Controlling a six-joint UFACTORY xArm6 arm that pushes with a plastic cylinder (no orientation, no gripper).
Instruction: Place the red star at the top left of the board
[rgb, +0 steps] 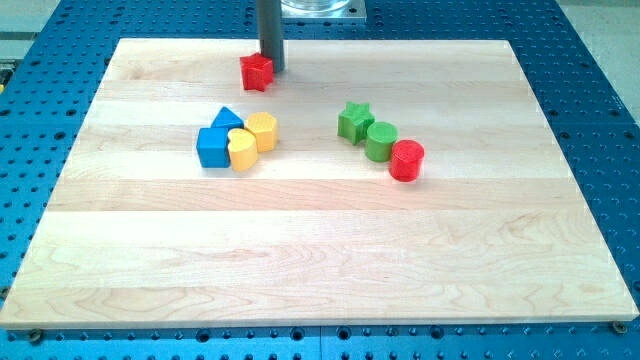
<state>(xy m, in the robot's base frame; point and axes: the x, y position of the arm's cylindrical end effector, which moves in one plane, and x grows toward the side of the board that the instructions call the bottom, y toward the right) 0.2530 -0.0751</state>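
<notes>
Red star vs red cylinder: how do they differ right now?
Shape: the red star has points, while the red cylinder is round and stands upright.
Place: the red star sits near the view's top edge, left of centre; the red cylinder lies right of centre, lower down.
Neighbours: my tip is right against the red star's right side; the red cylinder is beside the green cylinder, far from my tip.
Both are red.

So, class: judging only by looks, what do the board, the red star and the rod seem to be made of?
Board: pale wood, likely maple, with visible grain and plank seams and a smooth satin finish.
Red star: uniformly coloured, matte; painted wood or plastic, can't tell.
Rod, with my tip beside the star: dark and smooth, probably metal or plastic.
</notes>
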